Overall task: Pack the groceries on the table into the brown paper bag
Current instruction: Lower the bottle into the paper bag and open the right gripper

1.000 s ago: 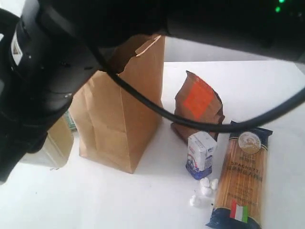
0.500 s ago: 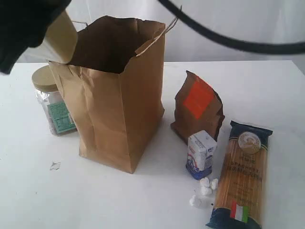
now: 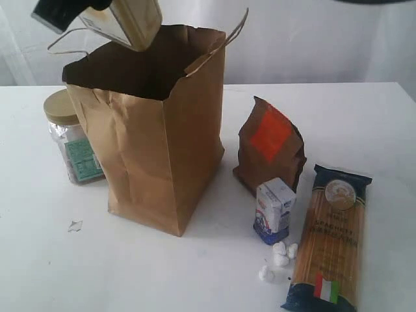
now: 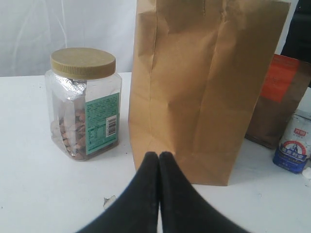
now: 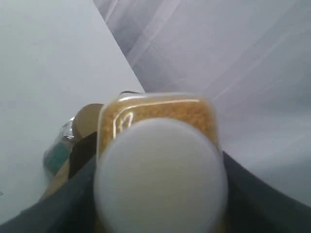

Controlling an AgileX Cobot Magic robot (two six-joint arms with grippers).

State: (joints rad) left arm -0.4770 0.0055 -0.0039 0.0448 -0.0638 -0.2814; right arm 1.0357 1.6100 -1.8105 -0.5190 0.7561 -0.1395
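The brown paper bag [image 3: 162, 130] stands open on the white table [image 3: 364, 117]. Above its open mouth, at its far left corner, hangs the white-capped yellow-grain bottle [image 3: 127, 23], tilted, with my right gripper [image 5: 160, 184] shut on it; the bottle's white cap [image 5: 160, 170] fills the right wrist view. The tan-lidded jar [image 3: 68, 140] stands left of the bag. To the bag's right are the brown pouch [image 3: 270, 146], the small carton [image 3: 273, 211] and the spaghetti pack [image 3: 331, 240]. My left gripper [image 4: 159, 156] is shut and empty, low before the bag's base [image 4: 204, 92], with the jar [image 4: 85, 104] beside it.
A few small white lumps [image 3: 279, 257] lie between the carton and the spaghetti pack. A small torn scrap [image 3: 75, 225] lies on the table in front of the jar. A pale curtain hangs behind the table.
The right arm, which blocked much of the exterior view, has swung up and mostly out of the frame. The bottle rose from beside the bag's left side to above its mouth.
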